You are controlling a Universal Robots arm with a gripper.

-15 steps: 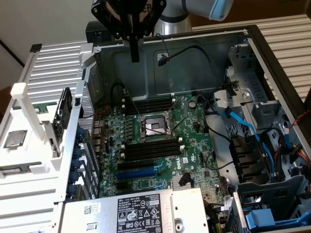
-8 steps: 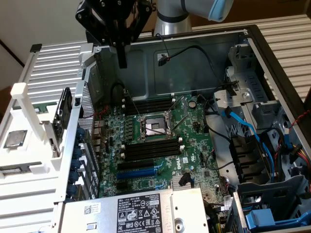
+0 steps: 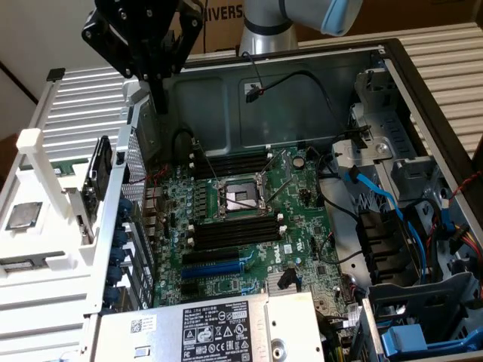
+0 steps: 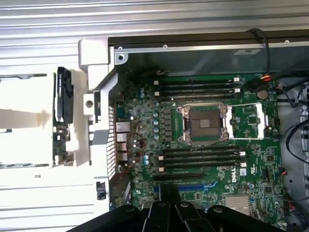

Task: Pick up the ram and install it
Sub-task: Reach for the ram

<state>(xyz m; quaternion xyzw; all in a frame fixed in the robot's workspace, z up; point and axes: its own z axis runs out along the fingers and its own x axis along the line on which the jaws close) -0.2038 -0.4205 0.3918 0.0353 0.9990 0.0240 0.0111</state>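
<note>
One closed gripper [image 3: 161, 104] over case [image 3: 302, 94] corner, ram [image 4: 60, 142] apart, on white rack [image 3: 30, 147]

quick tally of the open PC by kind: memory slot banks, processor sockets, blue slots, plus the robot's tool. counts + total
memory slot banks: 2
processor socket: 1
blue slot: 1
tool: 1
total: 5
</note>
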